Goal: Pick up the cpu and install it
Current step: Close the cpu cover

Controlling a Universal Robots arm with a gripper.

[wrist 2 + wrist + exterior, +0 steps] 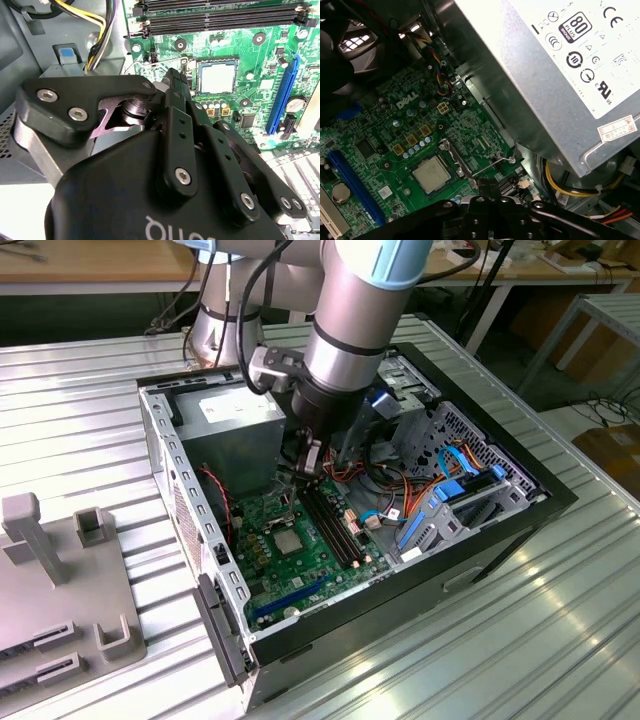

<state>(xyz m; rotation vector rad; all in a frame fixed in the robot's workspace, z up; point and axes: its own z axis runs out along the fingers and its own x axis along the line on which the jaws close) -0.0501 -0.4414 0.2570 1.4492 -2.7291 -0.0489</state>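
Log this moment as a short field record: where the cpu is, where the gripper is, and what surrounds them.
cpu: silver-grey chip lying flat in the socket on the motherboard, seen in both wrist views
gripper: above the board beside the socket, apart from the cpu, holding nothing visible
motherboard: green, inside the open computer case
socket lever: metal, lifted off the board
power supply: grey metal box with white label, next to the board

Ribbed metal table (80,410) under open computer case (520,515), grey fixture (60,580).
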